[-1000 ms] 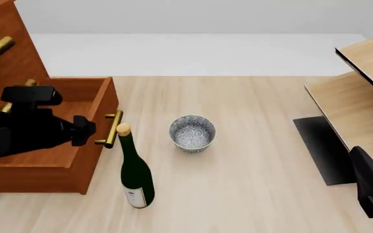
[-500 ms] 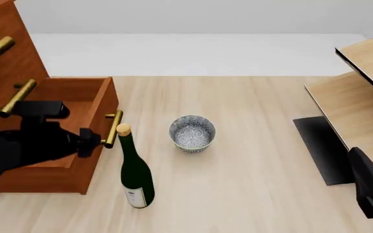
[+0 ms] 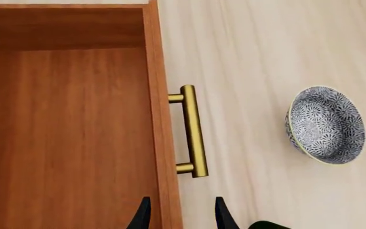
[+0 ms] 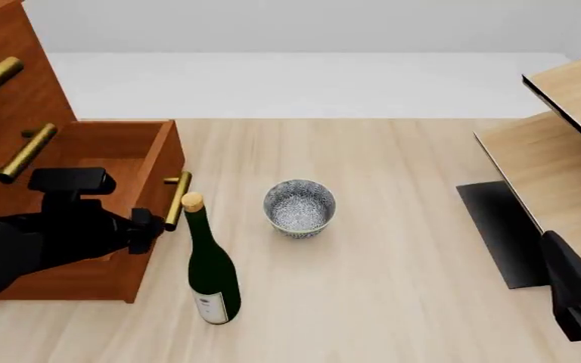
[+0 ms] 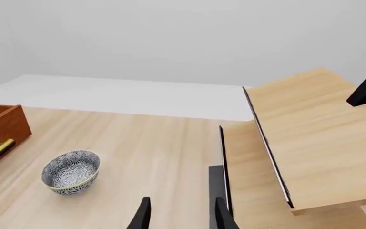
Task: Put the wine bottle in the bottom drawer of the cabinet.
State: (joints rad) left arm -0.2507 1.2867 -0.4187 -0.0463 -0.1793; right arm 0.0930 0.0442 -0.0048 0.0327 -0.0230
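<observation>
Currently the bottom drawer (image 4: pixel 119 227) stands pulled out from the cabinet (image 4: pixel 8 98) at the left of the bench (image 4: pixel 392 249), its interior bare wood in the left wrist view. The left claw (image 3: pixel 179 214) hangs over the drawer's front wall, one fingertip above the inside and the other above the bench outside, the fingers spread apart and holding nothing. Just beyond that wall, the brass bar handle (image 4: pixel 176 200) juts toward the wine bottle (image 4: pixel 209 265), which stands upright on the bench right beside the handle, its tan foil top close to the bar; whether they touch cannot be told. A patterned bowl (image 4: pixel 299 207) sits near the bottle on its right, with a strip of bare bench between them. Wide free surface runs from the bowl to the pale shelf unit (image 4: pixel 558 159) at the right edge. The right claw (image 5: pixel 179 212) sits low at the near right corner, well apart from the bottle, fingers parted and empty.
</observation>
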